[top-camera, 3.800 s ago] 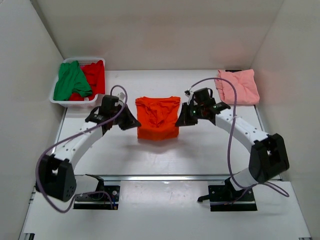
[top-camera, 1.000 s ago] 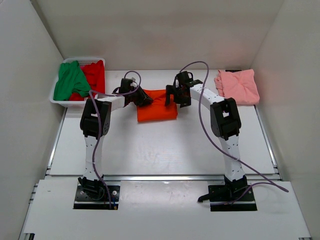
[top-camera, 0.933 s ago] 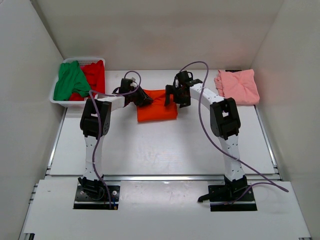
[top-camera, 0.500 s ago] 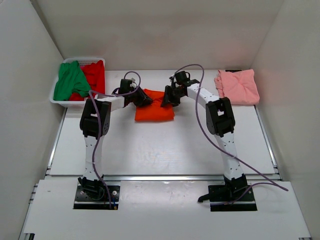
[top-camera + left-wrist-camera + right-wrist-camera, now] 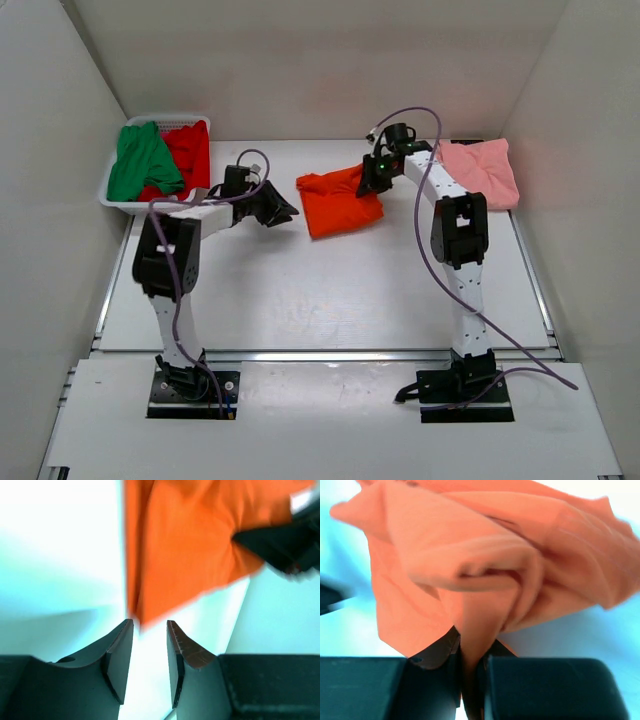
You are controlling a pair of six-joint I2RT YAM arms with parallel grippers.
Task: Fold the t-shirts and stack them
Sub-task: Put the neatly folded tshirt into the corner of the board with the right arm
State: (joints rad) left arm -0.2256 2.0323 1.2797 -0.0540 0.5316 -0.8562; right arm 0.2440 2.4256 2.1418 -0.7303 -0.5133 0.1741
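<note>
**A:** Right wrist view: what was the right gripper (image 5: 471, 667) doing?

**B:** Its fingers were pressed together on a fold of the orange t-shirt (image 5: 470, 570).

**A:** And the left gripper (image 5: 149, 650)?

**B:** It was slightly spread with nothing between the fingers, just beside the shirt's corner.

**A:** Where was the shirt, seen from above?

**B:** It was bunched on the table (image 5: 300, 290), far middle, between the two grippers. The pink t-shirt (image 5: 480, 172) lay at the far right. The green t-shirt (image 5: 140, 160) and red t-shirt (image 5: 190, 150) sat in the white basket (image 5: 140, 207), far left
</note>
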